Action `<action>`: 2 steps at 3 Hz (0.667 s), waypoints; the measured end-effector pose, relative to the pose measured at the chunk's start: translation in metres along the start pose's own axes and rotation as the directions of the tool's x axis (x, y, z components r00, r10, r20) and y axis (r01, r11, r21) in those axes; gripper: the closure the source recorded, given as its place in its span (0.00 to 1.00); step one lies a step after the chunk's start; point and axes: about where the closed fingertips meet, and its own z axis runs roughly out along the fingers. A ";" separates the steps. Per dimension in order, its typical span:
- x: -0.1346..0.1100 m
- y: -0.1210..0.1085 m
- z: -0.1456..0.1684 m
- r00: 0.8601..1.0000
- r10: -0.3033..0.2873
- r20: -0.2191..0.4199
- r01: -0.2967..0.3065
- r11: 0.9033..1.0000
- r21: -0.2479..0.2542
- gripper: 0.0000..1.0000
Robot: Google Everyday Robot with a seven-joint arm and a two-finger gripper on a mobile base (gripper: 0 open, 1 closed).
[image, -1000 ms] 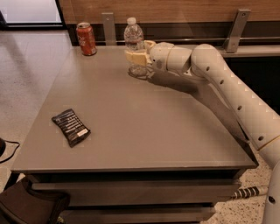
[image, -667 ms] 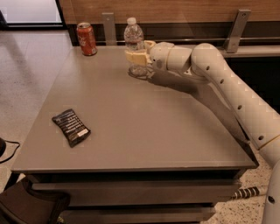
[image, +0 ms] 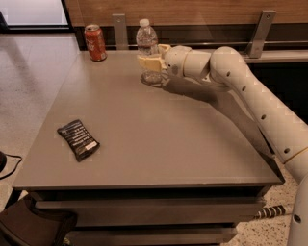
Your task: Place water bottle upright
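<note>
Camera view: on the near left of the grey table [image: 159,139] a dark snack packet [image: 78,140] lies flat. Farther back the gripper [image: 152,55] reaches in from the right, its two pale fingers [image: 148,62] opening around the middle of the water bottle [image: 147,36], which stands upright on the tabletop, cap up. Beyond, at the far left corner, stands a red soda can [image: 95,42], apart from the bottle.

Grey table [image: 159,144], hand [image: 152,56] at far edge; wood wall [image: 207,12], poss. terrazzo floor [image: 29,91].
</note>
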 end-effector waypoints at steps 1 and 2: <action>0.000 0.000 0.000 1.000 0.000 0.000 0.000 1.000 0.000 0.29; 0.000 0.000 0.000 1.000 0.000 0.000 0.000 1.000 0.000 0.06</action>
